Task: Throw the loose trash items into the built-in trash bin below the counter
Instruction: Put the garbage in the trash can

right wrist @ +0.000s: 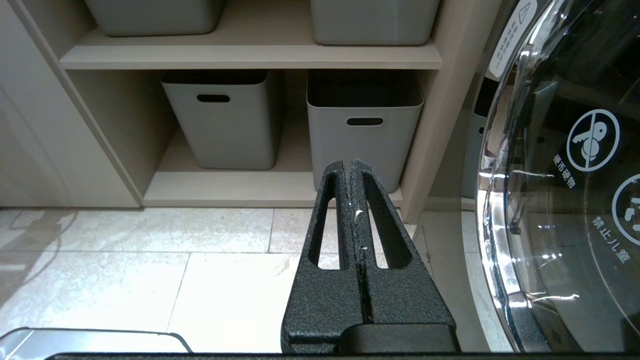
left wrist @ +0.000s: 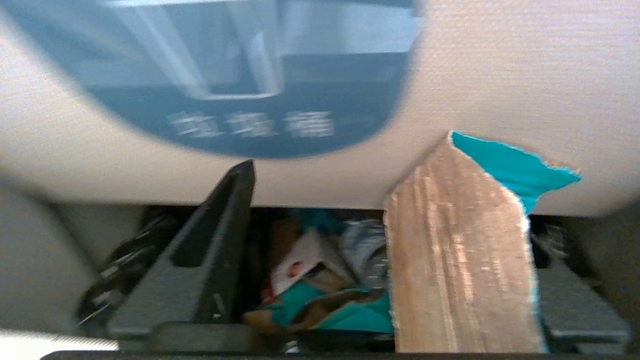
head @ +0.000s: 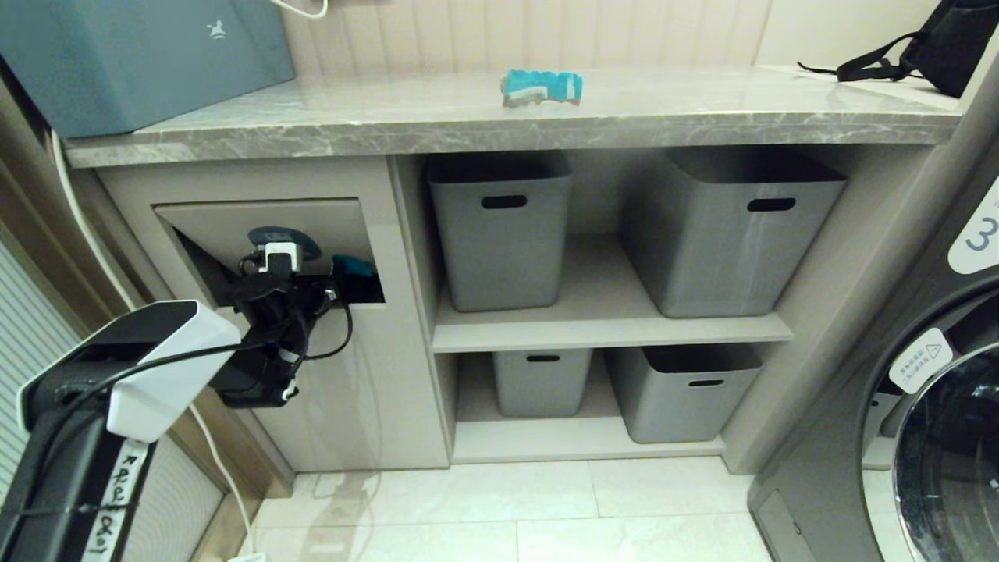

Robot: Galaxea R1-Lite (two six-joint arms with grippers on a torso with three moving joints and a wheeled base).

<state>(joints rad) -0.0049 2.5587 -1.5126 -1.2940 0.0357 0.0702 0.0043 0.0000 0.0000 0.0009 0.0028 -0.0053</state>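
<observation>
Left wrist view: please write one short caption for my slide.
Open left gripper at the pushed-in trash bin flap, a teal scrap against one finger.

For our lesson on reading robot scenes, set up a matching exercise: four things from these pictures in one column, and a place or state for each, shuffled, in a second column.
Things:
1. teal scrap
2. left gripper
3. right gripper
4. black bag

Places or states:
A. shut, facing the lower grey bins
B. lying on the counter, untouched
C. at the counter's far right end
D. open, at the trash flap pushed inward

Pairs: 1-B, 2-D, 3-A, 4-C
</observation>
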